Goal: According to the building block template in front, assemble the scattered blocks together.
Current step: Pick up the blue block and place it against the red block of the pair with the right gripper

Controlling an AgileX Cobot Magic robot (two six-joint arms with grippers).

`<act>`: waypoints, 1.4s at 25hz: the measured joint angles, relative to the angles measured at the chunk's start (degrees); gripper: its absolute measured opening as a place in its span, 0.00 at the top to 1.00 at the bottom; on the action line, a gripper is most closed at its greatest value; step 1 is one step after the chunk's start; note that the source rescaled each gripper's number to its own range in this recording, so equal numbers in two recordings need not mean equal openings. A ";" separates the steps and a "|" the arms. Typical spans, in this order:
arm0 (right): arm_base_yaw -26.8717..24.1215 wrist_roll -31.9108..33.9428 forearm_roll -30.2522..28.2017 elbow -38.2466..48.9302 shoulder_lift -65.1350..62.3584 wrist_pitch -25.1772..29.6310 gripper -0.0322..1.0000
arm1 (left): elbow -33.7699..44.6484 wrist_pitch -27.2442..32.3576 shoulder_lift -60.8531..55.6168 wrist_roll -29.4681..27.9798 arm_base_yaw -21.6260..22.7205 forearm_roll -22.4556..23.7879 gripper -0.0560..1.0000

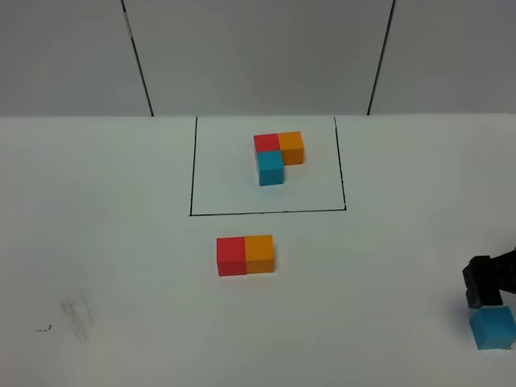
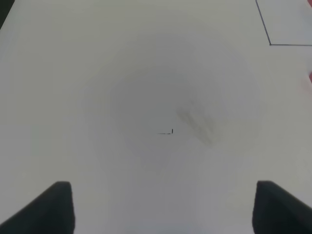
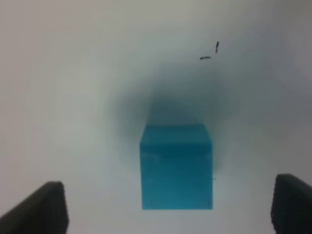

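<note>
blue cube (image 3: pixel 176 165) between fingers (image 3: pixel 46 209), full template (image 1: pixel 278 157) overhead only

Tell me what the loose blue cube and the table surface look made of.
Blue cube: probably painted wood or solid plastic. It looks matte, with flat even colour, crisp edges and no glare.
Table: smooth white board or laminate with a matte finish, marked by a faint grey smudge. The material is uncertain.
</note>
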 joint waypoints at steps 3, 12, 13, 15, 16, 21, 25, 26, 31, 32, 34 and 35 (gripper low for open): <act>0.00 0.00 0.21 0.00 2.18 -1.09 0.28 | 0.00 0.00 0.00 0.00 0.00 0.00 0.14; 0.00 0.00 0.28 0.00 7.20 -3.53 0.28 | 0.00 0.00 0.00 0.00 0.00 0.00 0.14; 0.00 0.00 0.28 0.00 7.39 -3.52 0.28 | 0.00 0.00 0.00 0.00 0.00 0.00 0.14; 0.00 0.00 0.28 0.00 7.65 -3.54 0.28 | 0.00 0.00 0.00 0.00 0.00 0.00 0.14; 0.00 0.00 0.28 0.00 7.78 -3.59 0.28 | 0.00 0.00 0.00 0.00 0.00 0.00 0.14; 0.00 0.00 0.28 0.70 7.93 -4.25 0.28 | 0.00 0.00 0.00 0.00 0.00 0.00 0.14; 0.00 0.00 0.22 4.62 7.93 -8.18 0.28 | 0.00 0.00 0.00 0.00 0.00 0.00 0.14; 0.00 0.00 0.22 5.52 7.93 -9.17 0.28 | 0.00 0.00 0.00 0.00 0.00 0.00 0.14; 0.00 0.00 -0.13 7.31 7.97 -11.81 0.28 | 0.00 0.00 0.00 0.03 0.00 0.00 0.14; 0.00 0.00 -0.13 7.31 7.97 -12.28 0.28 | 0.00 0.00 0.00 0.03 0.00 0.00 0.14; 0.00 0.00 -0.13 7.31 7.97 -12.81 0.28 | 0.00 0.00 0.00 0.03 0.00 0.00 0.14; 0.00 0.00 -0.13 7.31 7.97 -13.04 0.28 | 0.00 0.00 0.00 0.03 0.00 0.00 0.14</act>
